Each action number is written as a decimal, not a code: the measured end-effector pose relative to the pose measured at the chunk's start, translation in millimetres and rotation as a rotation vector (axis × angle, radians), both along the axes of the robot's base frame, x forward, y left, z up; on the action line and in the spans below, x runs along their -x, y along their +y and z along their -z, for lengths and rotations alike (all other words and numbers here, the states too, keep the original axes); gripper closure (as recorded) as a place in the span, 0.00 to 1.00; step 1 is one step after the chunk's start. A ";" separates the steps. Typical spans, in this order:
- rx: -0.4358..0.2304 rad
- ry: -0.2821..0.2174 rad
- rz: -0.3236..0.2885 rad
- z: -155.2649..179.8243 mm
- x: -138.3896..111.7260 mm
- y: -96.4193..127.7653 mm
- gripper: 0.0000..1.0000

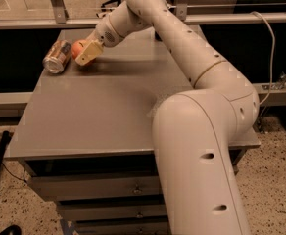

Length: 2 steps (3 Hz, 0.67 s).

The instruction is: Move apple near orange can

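Observation:
The orange can [57,57] lies on its side at the far left of the grey table [108,111], its silver rim facing the front. The red-orange apple [78,48] sits just right of the can, a small gap apart. My gripper [86,56] is at the apple, its pale fingers [87,53] around the apple's right and front side, opening. The apple is low, at or just above the tabletop. The long white arm reaches from the front right across the table to it.
A dark object [158,35] shows behind the arm at the table's far edge. A metal rail [231,17] runs behind the table. Drawers [94,190] sit under the tabletop. A cable [270,48] hangs at the right.

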<state>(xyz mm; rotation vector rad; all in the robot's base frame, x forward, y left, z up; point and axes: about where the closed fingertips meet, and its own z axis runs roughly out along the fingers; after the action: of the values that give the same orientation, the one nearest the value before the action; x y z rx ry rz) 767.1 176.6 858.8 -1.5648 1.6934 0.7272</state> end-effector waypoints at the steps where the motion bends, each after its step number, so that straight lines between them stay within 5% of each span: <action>1: 0.001 0.011 -0.010 3.0 1.4 4.6 0.36; 2: 0.001 0.019 -0.017 6.1 2.8 6.7 0.13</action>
<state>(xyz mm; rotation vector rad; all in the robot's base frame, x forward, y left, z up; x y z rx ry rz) 764.3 183.3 852.7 -1.5790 1.6968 0.7519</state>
